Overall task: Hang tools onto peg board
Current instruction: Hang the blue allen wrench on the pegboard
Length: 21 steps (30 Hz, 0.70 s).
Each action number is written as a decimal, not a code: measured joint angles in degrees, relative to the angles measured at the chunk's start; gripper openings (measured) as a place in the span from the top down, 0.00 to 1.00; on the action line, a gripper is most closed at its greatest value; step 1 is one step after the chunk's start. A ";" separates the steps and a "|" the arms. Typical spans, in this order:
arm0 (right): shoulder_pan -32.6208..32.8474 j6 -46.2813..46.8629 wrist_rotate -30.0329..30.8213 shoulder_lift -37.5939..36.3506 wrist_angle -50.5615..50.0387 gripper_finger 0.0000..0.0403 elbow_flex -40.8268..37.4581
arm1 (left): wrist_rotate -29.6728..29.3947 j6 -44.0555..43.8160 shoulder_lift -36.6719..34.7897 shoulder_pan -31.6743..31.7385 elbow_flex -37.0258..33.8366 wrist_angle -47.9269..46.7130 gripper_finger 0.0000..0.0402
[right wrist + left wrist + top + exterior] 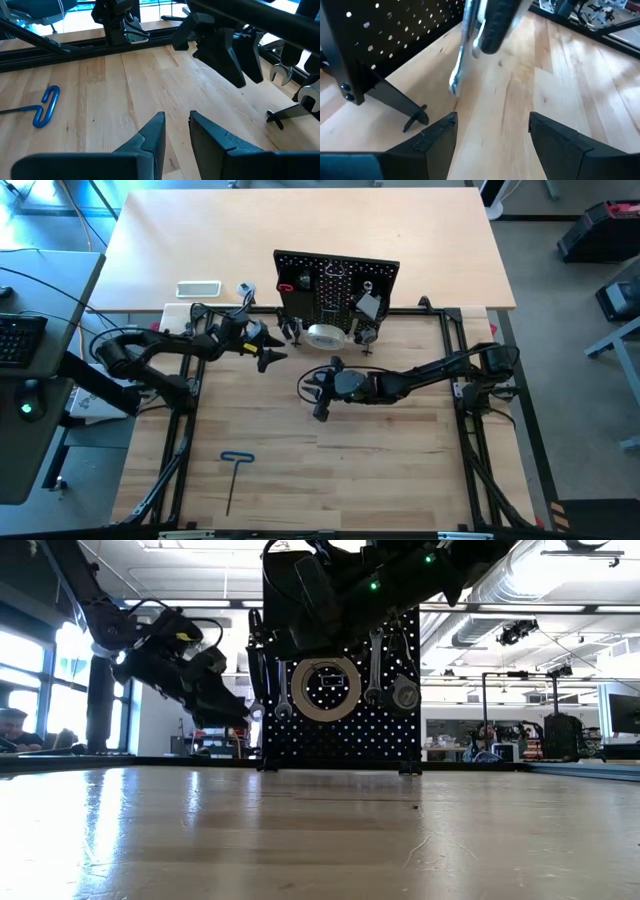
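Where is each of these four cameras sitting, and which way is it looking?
High view: above the table, looking down at a slant; both arms show, left gripper by the peg board.
Low view: at table-top height, looking level at the peg board; arms come in from above.
Left wrist view: on the left arm, looking past its open fingers at the board's foot.
Right wrist view: on the right arm, over its fingers, towards the blue hex key.
Shared: that hex key also shows from above.

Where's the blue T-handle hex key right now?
In the high view, the blue T-handle hex key lies flat on the table's near-left area, apart from both grippers and well in front of the peg board.
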 joint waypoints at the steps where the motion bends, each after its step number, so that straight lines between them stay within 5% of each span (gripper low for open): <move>1: 0.11 0.00 0.00 0.00 0.00 0.80 0.00 | -0.16 0.40 -0.98 -0.01 0.00 -1.35 0.41; 12: 0.76 0.00 0.02 0.00 -0.44 0.80 0.00 | -1.17 2.06 -17.31 -1.93 0.00 -20.73 0.41; 21: 3.28 -0.02 0.01 0.00 -2.78 0.80 0.00 | -7.80 -1.01 -28.82 -13.79 -0.02 -40.09 0.41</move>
